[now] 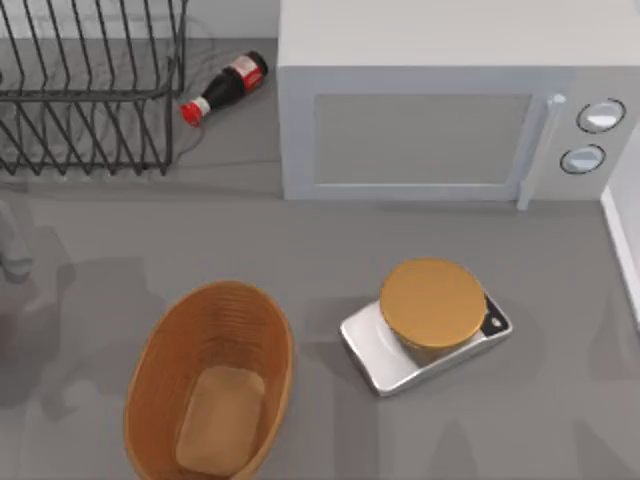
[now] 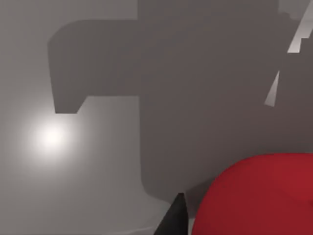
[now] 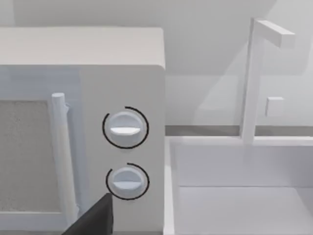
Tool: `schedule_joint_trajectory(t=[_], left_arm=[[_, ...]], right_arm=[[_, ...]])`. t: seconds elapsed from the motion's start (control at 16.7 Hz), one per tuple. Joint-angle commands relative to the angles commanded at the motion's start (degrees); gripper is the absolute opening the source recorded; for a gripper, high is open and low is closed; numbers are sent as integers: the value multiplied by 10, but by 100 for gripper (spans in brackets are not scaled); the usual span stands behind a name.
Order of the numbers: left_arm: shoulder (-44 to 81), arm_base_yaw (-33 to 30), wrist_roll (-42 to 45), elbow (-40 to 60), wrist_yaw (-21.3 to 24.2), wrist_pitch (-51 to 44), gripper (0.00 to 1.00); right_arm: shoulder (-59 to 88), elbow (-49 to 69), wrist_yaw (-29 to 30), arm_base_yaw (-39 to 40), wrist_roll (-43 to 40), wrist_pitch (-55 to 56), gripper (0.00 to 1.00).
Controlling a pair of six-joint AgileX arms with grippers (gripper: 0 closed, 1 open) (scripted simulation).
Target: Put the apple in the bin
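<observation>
Apple (image 2: 259,196) fills the near corner of the left wrist view, close against the camera, red and smooth, plain skin; a dark finger tip (image 2: 173,218) shows just beside it. Judgement: the left arm appears to be carrying the fruit, lifted off the surface, though whether the jaws are actually pinching it I cannot tell. From the top view, part of the left arm (image 1: 12,245) sits at the left edge of the surface, well apart from the bin.

Bin (image 1: 165,350), oval woven basket, lies toward the front left, nothing inside it.

Step in hand: transport. Next move calls for swinging the left arm across until it is above the bin, then releasing.

Right arm parked facing the microwave (image 3: 83,122); its jaws cannot be judged
</observation>
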Motion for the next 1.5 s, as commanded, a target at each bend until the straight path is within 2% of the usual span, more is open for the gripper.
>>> schedule_joint_trajectory(t=[0.36, 0.9, 1.32, 1.5], left_arm=[[-20, -1, 0, 40, 2, -51, 0], [-93, -4, -4, 230, 1, -323, 0], [-100, -3, -6, 245, 1, -340, 0], [-103, -21, -42, 245, 3, -340, 0]], right_arm=[[0, 0, 0, 0, 0, 0, 100], [0, 0, 0, 0, 0, 0, 100], [0, 0, 0, 0, 0, 0, 100], [0, 0, 0, 0, 0, 0, 100]])
